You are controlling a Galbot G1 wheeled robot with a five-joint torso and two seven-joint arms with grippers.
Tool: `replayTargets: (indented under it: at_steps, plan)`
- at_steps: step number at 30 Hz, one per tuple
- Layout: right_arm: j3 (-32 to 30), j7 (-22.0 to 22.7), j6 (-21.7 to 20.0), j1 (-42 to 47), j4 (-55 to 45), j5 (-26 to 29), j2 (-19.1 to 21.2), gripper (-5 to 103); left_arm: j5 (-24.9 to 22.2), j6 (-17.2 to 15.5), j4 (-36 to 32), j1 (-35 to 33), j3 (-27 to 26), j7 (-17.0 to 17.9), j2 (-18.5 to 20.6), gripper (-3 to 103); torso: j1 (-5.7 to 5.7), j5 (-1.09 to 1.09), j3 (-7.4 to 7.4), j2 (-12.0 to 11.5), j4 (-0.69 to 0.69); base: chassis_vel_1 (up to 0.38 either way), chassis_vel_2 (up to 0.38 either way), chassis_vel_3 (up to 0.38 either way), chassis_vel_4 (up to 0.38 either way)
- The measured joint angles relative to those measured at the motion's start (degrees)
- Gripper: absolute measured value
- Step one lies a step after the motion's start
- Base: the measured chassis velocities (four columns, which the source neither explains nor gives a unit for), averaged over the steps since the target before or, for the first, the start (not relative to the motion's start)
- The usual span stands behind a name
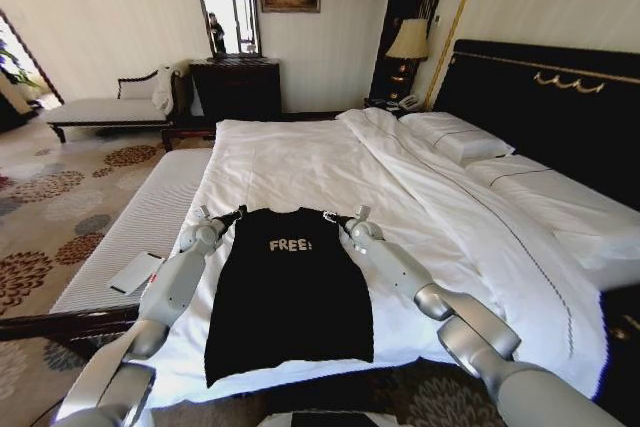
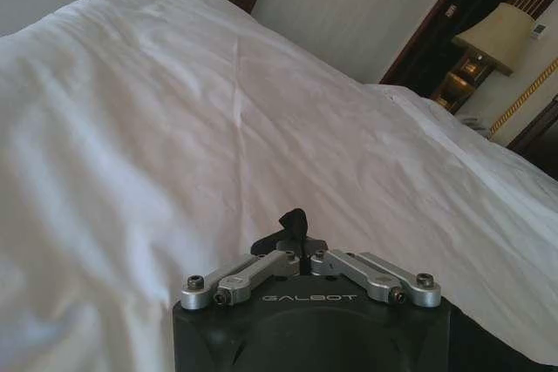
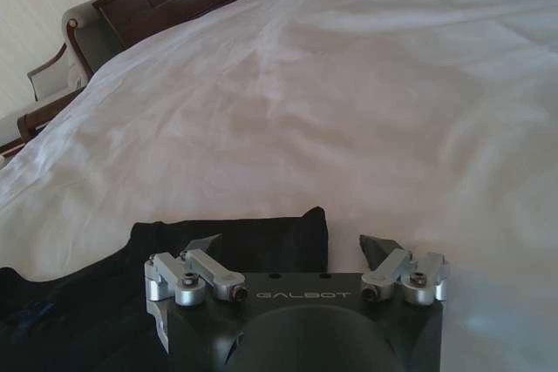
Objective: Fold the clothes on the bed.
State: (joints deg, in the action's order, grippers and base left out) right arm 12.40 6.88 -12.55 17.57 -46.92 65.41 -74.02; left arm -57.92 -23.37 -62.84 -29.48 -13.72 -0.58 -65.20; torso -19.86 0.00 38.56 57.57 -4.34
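The bed (image 1: pixel 330 162) takes up most of the room ahead of both claws, its white duvet (image 2: pixel 174 128) stretching away from their fingertips toward the pillows (image 1: pixel 455 135) and the dark headboard (image 1: pixel 545 107) far beyond the right claw. Off past the left claw's outer side stand a white-cushioned chaise (image 1: pixel 105 109) and a dark dresser (image 1: pixel 235 87).

The black T-shirt (image 1: pixel 290 292) lies flat on the near end of the bed, between the two claws, its top edge level with them and its body running back toward the robot between the arms. The white "FREE!" lettering (image 1: pixel 290 245) sits just behind the line joining the two claws.

The left claw (image 1: pixel 233 215) is at the shirt's left top corner, its fingers pressed together; from its wrist a small dark tip pokes up between them, though I cannot tell whether that is cloth.

The right claw (image 3: pixel 292 246) is at the shirt's right top corner, fingers spread wide, with the shirt's black edge lying on the duvet between them.

A small flat white object (image 1: pixel 135 273) lies on the striped bench (image 1: pixel 150 217), outside the left arm.
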Motion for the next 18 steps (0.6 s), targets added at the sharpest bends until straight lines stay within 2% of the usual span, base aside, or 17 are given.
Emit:
replayTargets:
  at_steps: [1, 2, 5, 7, 11, 13, 16, 18]
  plan:
    - [-0.1, 0.0, 0.0, 0.1, 0.1, -0.1, -0.1, 86, 0.0, 0.0, 0.0, 0.0, 0.0, 0.0, 0.0, 1, 0.0, 0.0, 0.0, 0.0, 0.0, 0.0, 0.0, 0.0, 0.0]
    - [-0.1, 0.0, 0.0, 0.1, 0.1, -0.1, -0.1, 86, 0.0, 0.0, 0.0, 0.0, 0.0, 0.0, 0.0, 1, 0.0, 0.0, 0.0, 0.0, 0.0, 0.0, 0.0, 0.0, 0.0]
    - [-0.5, -0.3, 0.1, 0.6, 0.3, -0.2, -0.2, 69, -0.1, 0.0, -0.1, 0.0, 0.0, 0.0, 0.0, 1, 0.0, 0.0, 0.0, 0.0, 0.02, 0.0, 0.0, 0.0, 0.0]
    - [-0.5, -0.6, 0.1, 0.6, 0.4, -0.3, -0.2, 69, -0.1, 0.0, -0.1, 0.0, 0.1, -0.1, 0.0, 1, -0.01, 0.0, 0.0, 0.0, 0.03, 0.0, 0.0, 0.0, 0.0]
    - [-0.5, -1.9, 0.3, 0.6, 1.3, -1.0, -0.3, 48, 0.2, 0.0, 0.3, 0.1, 0.1, -0.3, -0.2, 1, 0.0, 0.0, 0.0, 0.0, 0.02, 0.0, 0.0, 0.0, 0.0]
    - [-0.5, -2.0, 0.4, 0.6, 1.3, -1.0, -0.3, 48, 0.3, 0.0, 0.3, 0.1, 0.1, -0.3, -0.3, 1, 0.0, 0.0, 0.0, 0.0, 0.02, 0.0, 0.0, 0.0, 0.0]
    - [-0.5, -4.1, 1.6, 0.5, 1.7, -1.3, -0.7, 31, 0.4, 0.1, 0.5, 0.1, 0.1, -0.4, -0.5, 1, -0.01, 0.0, 0.0, 0.0, 0.02, 0.0, 0.0, 0.0, 0.0]
    - [-0.5, -4.3, 1.8, 0.5, 1.8, -1.3, -0.7, 31, 0.4, 0.1, 0.4, 0.1, 0.1, -0.4, -0.6, 1, -0.01, 0.01, 0.0, 0.0, 0.03, 0.0, 0.0, 0.0, 0.0]
